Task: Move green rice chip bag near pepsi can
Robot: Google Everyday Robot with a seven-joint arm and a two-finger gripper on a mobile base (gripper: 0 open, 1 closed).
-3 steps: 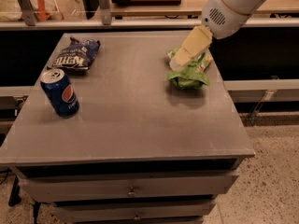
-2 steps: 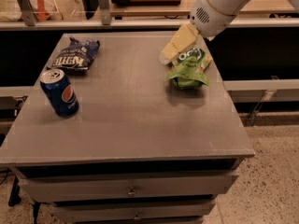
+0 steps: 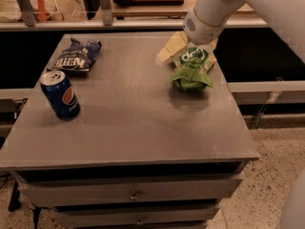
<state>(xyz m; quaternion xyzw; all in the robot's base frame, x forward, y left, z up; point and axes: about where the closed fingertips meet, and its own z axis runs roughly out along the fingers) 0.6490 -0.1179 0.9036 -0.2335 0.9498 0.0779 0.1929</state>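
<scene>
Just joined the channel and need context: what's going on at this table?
One robot arm reaches in from the upper right, and its gripper is at the far edge of the green rice chip bag, which lies on the far right of the table. The pepsi can stands upright near the left edge, with a dark blue chip bag behind it. The green bag is far from the can, so the move is not yet done.

Dim warm light, soft shadows, gripper (image 3: 175, 50) at green bag (image 3: 193, 71)
</scene>
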